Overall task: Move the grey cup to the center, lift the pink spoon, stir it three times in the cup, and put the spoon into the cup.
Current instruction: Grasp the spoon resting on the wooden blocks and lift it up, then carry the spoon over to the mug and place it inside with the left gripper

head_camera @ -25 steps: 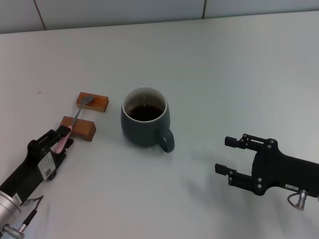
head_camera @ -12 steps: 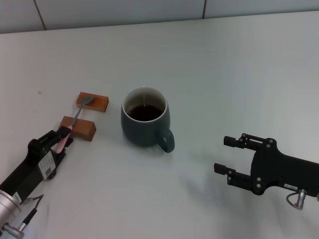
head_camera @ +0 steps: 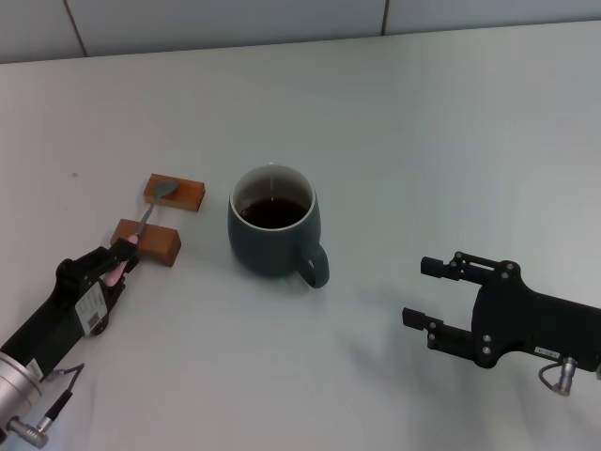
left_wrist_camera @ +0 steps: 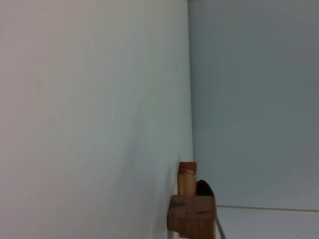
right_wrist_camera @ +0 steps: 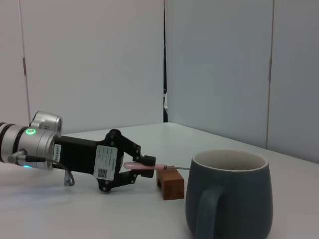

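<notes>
nearest the robot, the right pincer point(head_camera: 424, 293) hovers low over the tabletop point(head_camera: 451, 132) on the right, its fingers spread and gripping nothing, well apart from the cup point(head_camera: 273, 231). on the left, the left pincer point(head_camera: 119, 263) sits at the pink end of the spoon point(head_camera: 141, 227), and over the last second it has drawn its fingers in around that handle; in the right wrist view both fingers point(right_wrist_camera: 148, 160) now bracket the pink handle point(right_wrist_camera: 142, 166), seemingly clenched on it, though contact itself is hard to confirm. that suggests the grasp is being made and the lift comes next. the spoon has not moved: it rests across two brown blocks, handle end over the near block point(head_camera: 148, 241), bowl on the far block point(head_camera: 175, 192). beyond, the cup stands mid-tabletop with dark liquid inside and its handle toward the robot, so the centring step looks done. the head view shows the layout but hides the grip under the arm; the right wrist view shows the grip from the side; the left wrist view shows only the blocks point(left_wrist_camera: 192, 214) edge-on, part of the spoon and no fingers.
</notes>
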